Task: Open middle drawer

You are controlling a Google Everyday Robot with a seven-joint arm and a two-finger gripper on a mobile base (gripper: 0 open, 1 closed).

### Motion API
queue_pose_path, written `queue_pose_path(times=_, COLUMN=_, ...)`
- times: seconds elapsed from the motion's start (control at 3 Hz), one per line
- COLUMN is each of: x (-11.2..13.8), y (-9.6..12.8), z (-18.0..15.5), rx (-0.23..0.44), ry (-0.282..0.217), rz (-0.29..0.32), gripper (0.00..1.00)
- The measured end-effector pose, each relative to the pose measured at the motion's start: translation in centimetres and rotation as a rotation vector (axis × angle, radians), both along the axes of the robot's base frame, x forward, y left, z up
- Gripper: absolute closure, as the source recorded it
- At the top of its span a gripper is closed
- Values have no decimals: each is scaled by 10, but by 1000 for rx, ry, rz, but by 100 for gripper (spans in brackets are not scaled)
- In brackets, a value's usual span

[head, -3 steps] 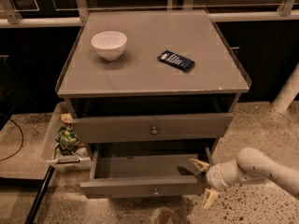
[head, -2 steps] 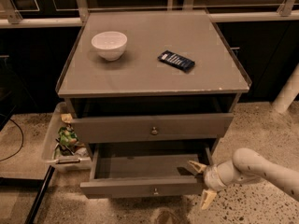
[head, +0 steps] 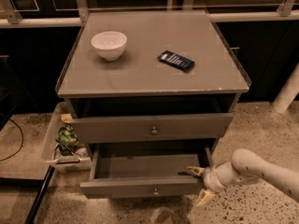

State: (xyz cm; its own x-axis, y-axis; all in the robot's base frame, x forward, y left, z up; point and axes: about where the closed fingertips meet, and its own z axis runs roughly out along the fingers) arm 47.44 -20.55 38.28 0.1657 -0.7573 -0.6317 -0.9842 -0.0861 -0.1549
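The middle drawer [head: 140,186] is grey with a small brass knob [head: 155,191]. It stands pulled out at the bottom of the grey cabinet and shows a plain grey interior [head: 145,164]. My gripper [head: 200,185] is at the right end of its front panel. It is open, with one pale fingertip [head: 195,171] just behind the panel's top edge and the other [head: 203,199] in front of and below it. The drawer above [head: 117,128], also with a brass knob, is out only a little.
A white bowl [head: 109,45] and a dark flat packet [head: 175,60] lie on the cabinet top [head: 140,76]. A clear bin with wrappers [head: 63,141] stands on the floor to the left. A black cable [head: 14,143] lies at far left and a white post [head: 287,94] stands at right.
My gripper and forearm have shifted slightly left and down along the drawer's right end. The drawer has not visibly moved.
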Motion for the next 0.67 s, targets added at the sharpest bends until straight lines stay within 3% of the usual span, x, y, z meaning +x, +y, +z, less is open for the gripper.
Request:
queue_pose_path(times=0.33, x=0, y=0, z=2, rx=0, ry=0, rz=0, gripper=42)
queue_pose_path(times=0.67, x=-17, y=-15, z=10, rx=-22, ry=-14, rz=-32, gripper=65)
